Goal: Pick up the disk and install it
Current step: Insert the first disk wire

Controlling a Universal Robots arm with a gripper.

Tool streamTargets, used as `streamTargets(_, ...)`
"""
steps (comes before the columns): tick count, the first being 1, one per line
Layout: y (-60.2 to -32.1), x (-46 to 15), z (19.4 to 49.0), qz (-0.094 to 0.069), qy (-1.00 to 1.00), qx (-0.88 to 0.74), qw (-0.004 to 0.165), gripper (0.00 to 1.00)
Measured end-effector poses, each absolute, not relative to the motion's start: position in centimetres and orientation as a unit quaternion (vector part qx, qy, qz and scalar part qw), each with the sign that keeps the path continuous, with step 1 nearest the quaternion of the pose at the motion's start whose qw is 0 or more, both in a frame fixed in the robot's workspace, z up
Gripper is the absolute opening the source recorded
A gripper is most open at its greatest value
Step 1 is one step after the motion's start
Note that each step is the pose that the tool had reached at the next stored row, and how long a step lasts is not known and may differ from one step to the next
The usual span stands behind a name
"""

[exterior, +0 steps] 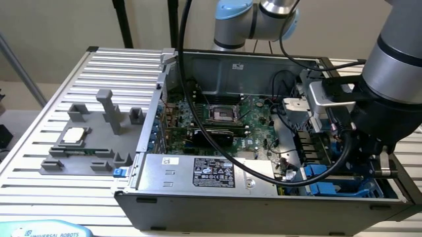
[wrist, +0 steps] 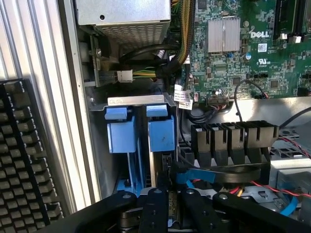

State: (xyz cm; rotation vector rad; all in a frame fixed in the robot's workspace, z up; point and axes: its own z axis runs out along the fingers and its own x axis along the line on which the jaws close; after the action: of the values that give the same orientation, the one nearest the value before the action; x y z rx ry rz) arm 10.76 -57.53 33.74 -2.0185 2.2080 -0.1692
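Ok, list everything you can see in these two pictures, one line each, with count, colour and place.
computer case: one, grey, open, on the table
table: one, white slatted
motherboard: one, green, inside the case
power supply box: one, silver with black label, near edge of the case
blue drive carriers: two, upright in the bay by the gripper
grey fixture: one, on the table, exterior view's left
keyboard: one, black, beside the case
gripper: one, black, low over the drive bay

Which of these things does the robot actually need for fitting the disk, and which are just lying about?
In the job: silver disk in bright blue plastic carrier; black gripper; metal drive bay.
Lying about: black keyboard; small square silver chip; grey plastic tray; large silver box with black label.
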Motion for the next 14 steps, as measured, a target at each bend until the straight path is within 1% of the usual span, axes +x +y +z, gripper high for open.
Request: streamTargets(14, -57.23, 10.76, 33.56, -0.058, 0.735, -0.672, 0.073, 0.16)
